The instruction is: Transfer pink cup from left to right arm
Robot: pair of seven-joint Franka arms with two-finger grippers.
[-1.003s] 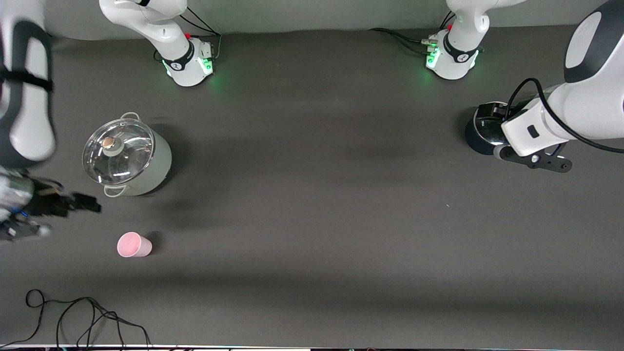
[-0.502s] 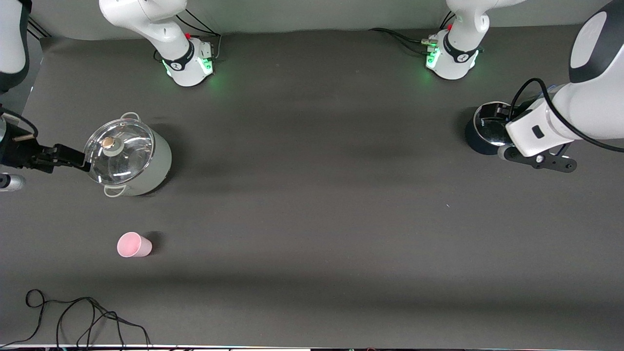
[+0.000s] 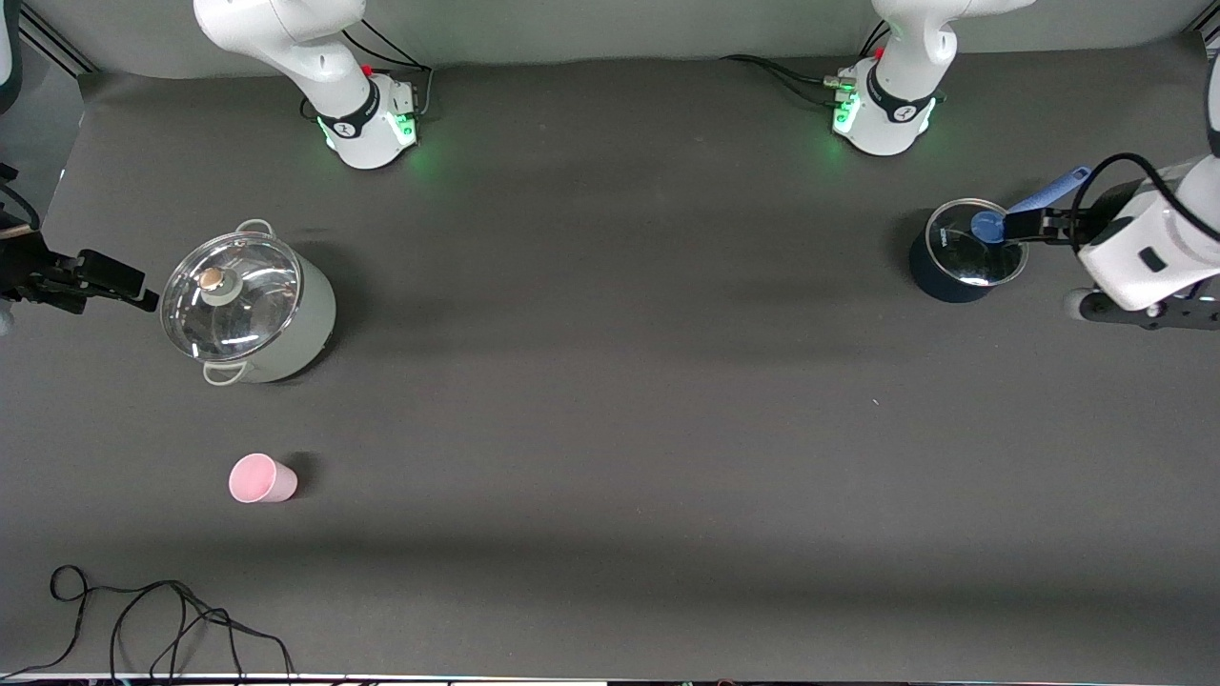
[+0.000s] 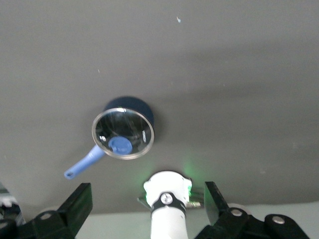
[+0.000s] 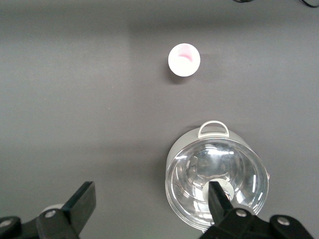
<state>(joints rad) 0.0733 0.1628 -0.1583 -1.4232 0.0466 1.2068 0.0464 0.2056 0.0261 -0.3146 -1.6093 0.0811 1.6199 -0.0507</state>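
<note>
Pink cup (image 3: pixel 262 478) upright, empty, lidded grey pot (image 3: pixel 248 310) nearby

Left tool (image 4: pixel 145 209) raised at the left arm's table end, fingers spread, right tool (image 5: pixel 149 211) likewise, both empty.

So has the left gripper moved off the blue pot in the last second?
Yes. The left gripper has pulled toward the left arm's end of the table, uncovering the blue pot, which it overlapped before. Its fingers are open.
</note>
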